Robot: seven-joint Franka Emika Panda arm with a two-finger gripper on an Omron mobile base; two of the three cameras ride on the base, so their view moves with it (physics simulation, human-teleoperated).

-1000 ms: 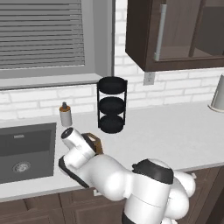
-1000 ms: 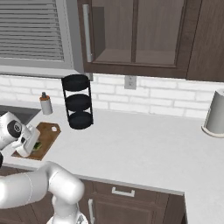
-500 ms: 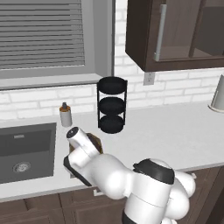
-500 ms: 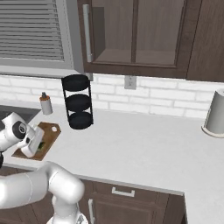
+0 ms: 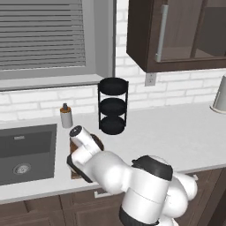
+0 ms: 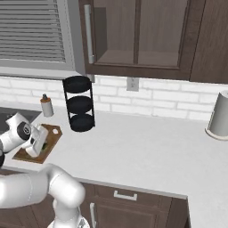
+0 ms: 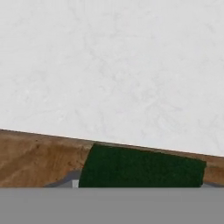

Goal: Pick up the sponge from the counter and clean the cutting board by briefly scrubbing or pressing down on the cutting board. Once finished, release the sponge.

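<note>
The broad, flat, light grey-white desk (image 6: 147,147) runs along the white brick wall, under the dark brown wall cupboards (image 6: 138,38). A dark grey sink basin (image 5: 26,150) is set into it on the left side. The rectangular brown wooden cutting board (image 6: 50,138) lies flat on the desk between the sink and a black round three-level rack (image 6: 79,104), and the white arm hides much of it. In the hand view the board (image 7: 39,159) shows as a brown strip with the pale desk (image 7: 113,65) beyond its edge. A white rounded jug (image 6: 219,115) stands far off on the right of the desk. A small brown-capped bottle (image 5: 66,117) stands by the wall, near the sink. The end effector (image 6: 39,147) is low over the board. The small rectangular sponge with a dark green top (image 7: 142,168) lies on the board right at the end effector. In the right base view a bit of green (image 6: 43,146) shows at its tip. The fingers cannot be seen well, so I cannot tell if they are wide, narrow, or squeezing the sponge.
</note>
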